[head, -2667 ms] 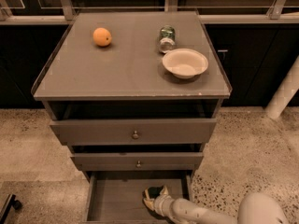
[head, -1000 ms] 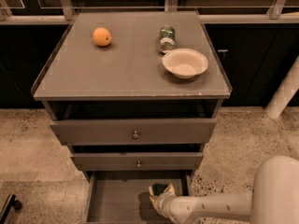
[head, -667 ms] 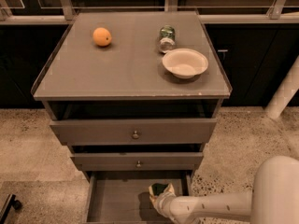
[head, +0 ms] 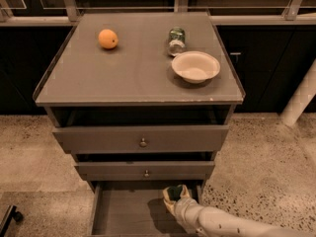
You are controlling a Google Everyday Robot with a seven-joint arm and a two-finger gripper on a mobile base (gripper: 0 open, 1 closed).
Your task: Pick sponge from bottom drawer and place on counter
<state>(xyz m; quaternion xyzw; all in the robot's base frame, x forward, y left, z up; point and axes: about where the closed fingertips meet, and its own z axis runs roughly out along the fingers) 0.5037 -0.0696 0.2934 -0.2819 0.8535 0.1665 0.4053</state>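
My gripper (head: pixel 176 193) is raised above the far right part of the bottom drawer (head: pixel 123 215), pinching the sponge (head: pixel 173 190), which shows only as a dark green patch between pale tips. The middle drawer (head: pixel 108 170) overhangs just beyond and the right wall is below my arm (head: pixel 222 223), with open floor to the left. The drawer's near end is cut off. The counter (head: pixel 133 73) is bare across its near left, with the orange (head: pixel 108 38) far left and the jar (head: pixel 176 40) and bowl (head: pixel 195 66) on the right.
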